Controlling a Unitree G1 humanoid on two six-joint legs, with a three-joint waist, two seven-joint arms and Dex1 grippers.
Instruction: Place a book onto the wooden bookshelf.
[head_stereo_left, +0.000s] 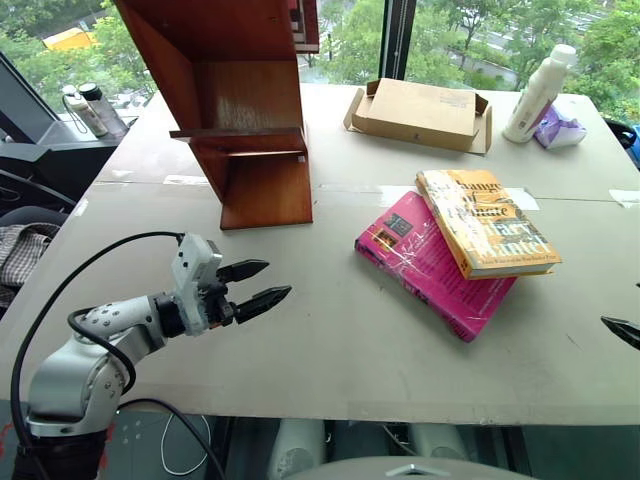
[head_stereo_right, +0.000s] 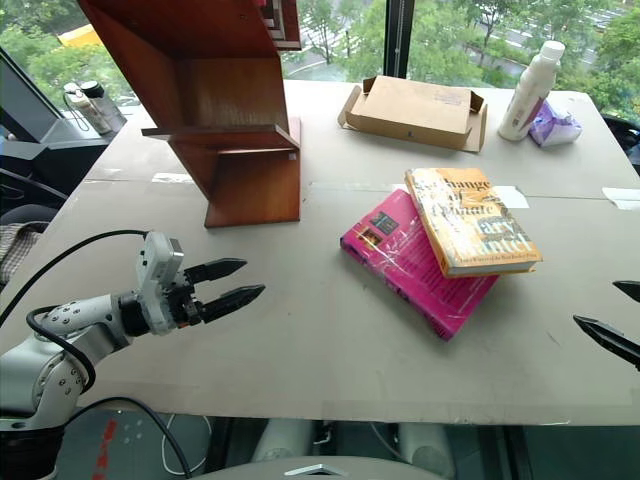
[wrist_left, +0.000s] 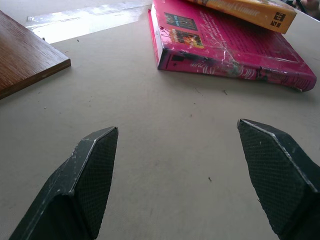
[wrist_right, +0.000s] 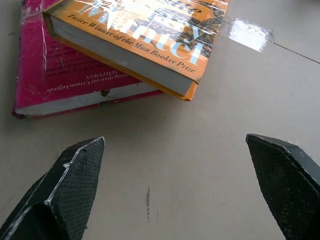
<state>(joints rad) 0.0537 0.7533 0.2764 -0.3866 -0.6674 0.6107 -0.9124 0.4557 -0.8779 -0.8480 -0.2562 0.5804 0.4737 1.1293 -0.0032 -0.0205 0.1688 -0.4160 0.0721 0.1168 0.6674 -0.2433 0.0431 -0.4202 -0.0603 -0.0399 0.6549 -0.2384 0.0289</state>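
Left eye view. The left hand (head_stereo_left: 254, 285), fingers spread and grasping nothing, hovers over the near left part of the counter (head_stereo_left: 330, 350). The book (head_stereo_left: 487, 222) lies flat well off to that hand's right and somewhat beyond it, resting across a pink paperback (head_stereo_left: 428, 262). The book's long axis runs away from the robot, slanting toward its left at the far end. The bookshelf (head_stereo_left: 245, 110) stands beyond the left hand, well to the left of both books.

Right eye view. The right hand (head_stereo_right: 620, 318) shows only as two black fingertips at the counter's right edge, parted and empty. The book lies ahead of it and to its left, noticeably nearer to this hand than to the left one (so the right arm looks the better placed for the pick-up).

Left wrist view. The two fingers (wrist_left: 85, 185) stand wide apart over bare counter. The pink paperback's spine is ahead between them, and the book shows as a yellow strip beyond it; a corner of the bookshelf's base sits off to one side.

Right wrist view. The fingers (wrist_right: 65, 195) are equally spread. The book's near corner overhangs the pink paperback just ahead, with its page edge turned toward the hand (an exposed edge that seems the likeliest place to grip).
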